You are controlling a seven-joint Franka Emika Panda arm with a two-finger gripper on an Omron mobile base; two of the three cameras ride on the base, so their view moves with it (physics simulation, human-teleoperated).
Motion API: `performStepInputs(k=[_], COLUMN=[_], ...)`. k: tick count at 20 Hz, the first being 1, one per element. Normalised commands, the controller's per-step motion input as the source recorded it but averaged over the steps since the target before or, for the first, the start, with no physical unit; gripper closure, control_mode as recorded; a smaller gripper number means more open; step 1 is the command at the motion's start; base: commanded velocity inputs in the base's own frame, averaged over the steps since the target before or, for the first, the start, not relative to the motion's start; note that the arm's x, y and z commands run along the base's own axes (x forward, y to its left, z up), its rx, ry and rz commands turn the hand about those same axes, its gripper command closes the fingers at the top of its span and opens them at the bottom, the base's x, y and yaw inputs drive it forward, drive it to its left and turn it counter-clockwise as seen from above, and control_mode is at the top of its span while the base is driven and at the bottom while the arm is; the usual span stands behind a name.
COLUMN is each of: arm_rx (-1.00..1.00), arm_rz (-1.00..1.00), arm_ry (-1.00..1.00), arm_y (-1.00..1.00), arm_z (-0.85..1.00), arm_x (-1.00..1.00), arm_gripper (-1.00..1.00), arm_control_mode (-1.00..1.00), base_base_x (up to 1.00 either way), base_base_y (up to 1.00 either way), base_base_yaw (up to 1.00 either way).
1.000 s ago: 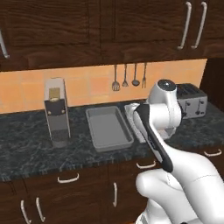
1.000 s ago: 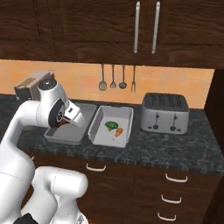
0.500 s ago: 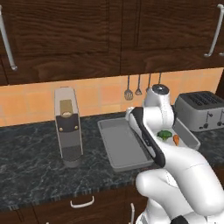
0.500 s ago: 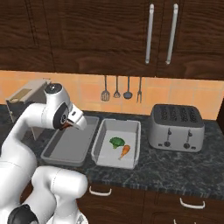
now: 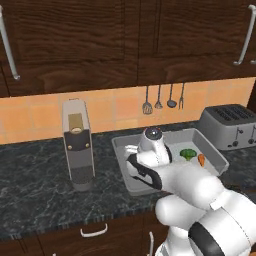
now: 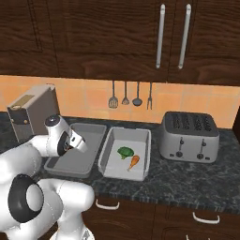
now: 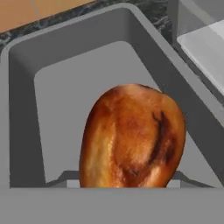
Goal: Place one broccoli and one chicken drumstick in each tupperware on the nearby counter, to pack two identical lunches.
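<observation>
Two grey tupperware trays sit side by side on the dark tabletop (image 6: pixel 187 173). The left tupperware (image 6: pixel 91 129) is bare inside. The right tupperware (image 6: pixel 140 159) has one green broccoli (image 6: pixel 124 152) in it, and just beside that lies an orange-brown chicken drumstick (image 6: pixel 134 161). The two nearly touch.

The white arm reaches over the left tray. In the hand view, a second chicken drumstick (image 7: pixel 131 138) is big and close, hanging right over the grey floor of the left tray. The fingers are gripping this drumstick, though the fingers themselves are hidden behind it. The drumstick is up in the air, not lying down in the tray.

A silver toaster (image 6: pixel 190 136) stands on the tabletop to the right of the trays. A tall grey machine (image 5: pixel 77 150) stands to the left of the trays. Four kitchen tools (image 6: pixel 131 96) hang on the orange wall at the far side, below the dark wooden cupboards (image 6: pixel 117 37).
</observation>
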Motion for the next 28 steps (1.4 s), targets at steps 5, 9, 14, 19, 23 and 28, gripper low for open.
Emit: performStepInputs(k=[5,9,14,19,23,28], arm_rx=[0.04,0.03,0.0,0.0,0.0,0.0], arm_rz=[0.0,-0.04,-0.06,-0.06,0.0,0.0], arm_ry=[0.02,0.07,0.02,0.0,-0.03,0.0], arm_y=[-0.08,0.0,0.0,0.0,-0.01,0.0], arm_z=[-0.1,0.88,1.0,0.61,0.01,0.0], arm_x=[0.39,0.0,-0.39,-1.0,-0.25,0.0], arm_gripper=[-1.0,-1.0,-1.0,-1.0,-1.0,-1.0], arm_control_mode=[-1.0,-1.0,-1.0,-1.0,1.0,1.0], base_base_x=[0.0,0.0,0.0,0.0,-0.75,-1.0], base_base_y=[0.0,0.0,0.0,0.0,-0.22,-0.6], base_base_yaw=[0.0,0.0,0.0,0.0,-0.06,-0.27])
